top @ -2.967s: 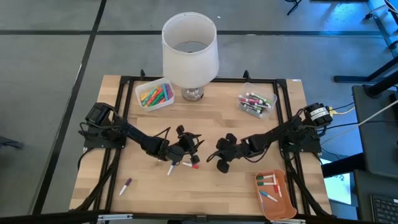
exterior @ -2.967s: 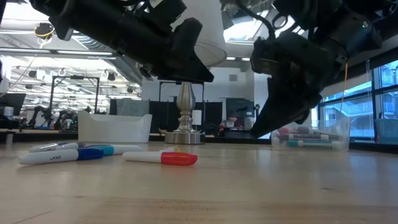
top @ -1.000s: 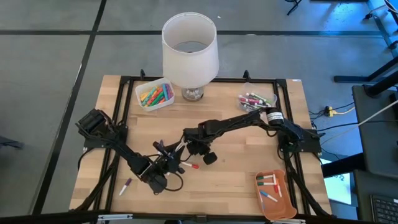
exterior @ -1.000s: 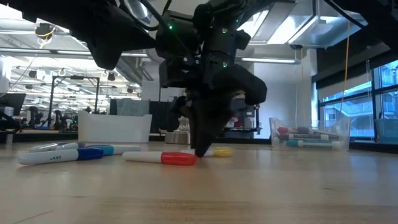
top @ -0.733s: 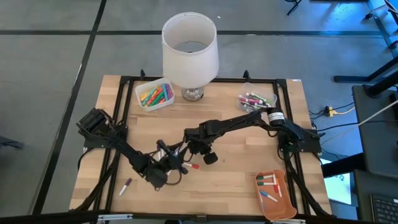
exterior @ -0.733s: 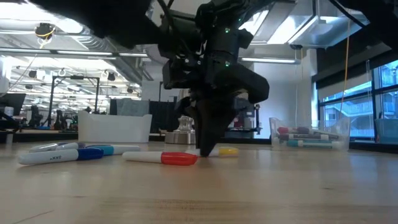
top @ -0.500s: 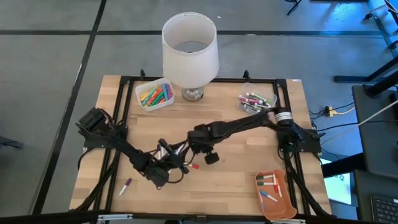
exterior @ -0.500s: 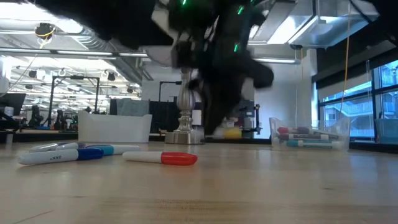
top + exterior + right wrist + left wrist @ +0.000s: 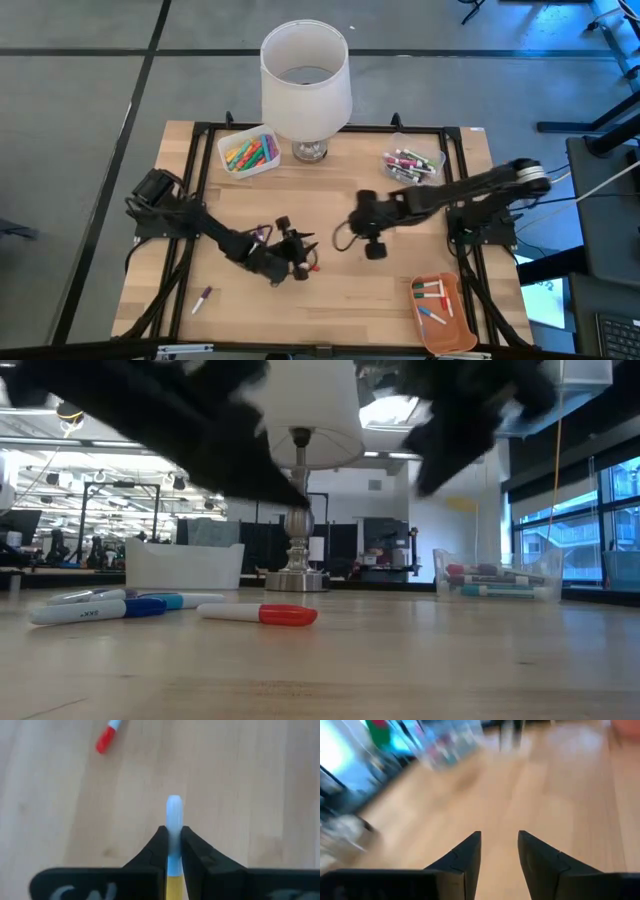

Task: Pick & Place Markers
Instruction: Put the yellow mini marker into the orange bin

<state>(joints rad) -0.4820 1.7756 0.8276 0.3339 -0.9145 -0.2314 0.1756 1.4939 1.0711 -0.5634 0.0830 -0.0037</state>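
Your right gripper (image 9: 174, 851) is clamped on a white marker with a yellow cap (image 9: 173, 827), whose pale barrel sticks out forward past the fingertips, long axis in line with the fingers. In the high view that gripper (image 9: 366, 226) hangs over the middle of the table, in front of the lamp (image 9: 305, 85) and to its right.

From there the orange tray (image 9: 441, 312) lies toward the front right corner, well apart from the lamp; it already has several markers in it. That looks the likely drop spot, and your right arm is plainly the nearer one.

Your left gripper (image 9: 499, 851) has its fingers parted with nothing between them. It sits in front of the lamp and a little left (image 9: 290, 252), near the red-capped marker (image 9: 258, 614) on the wood.

The right wrist view alone shows the grip and the held marker's axis. The low view alone shows three more markers lying flat, a blue-capped one (image 9: 88, 611) among them. The high view alone shows a purple marker (image 9: 201, 299) toward the front left edge.
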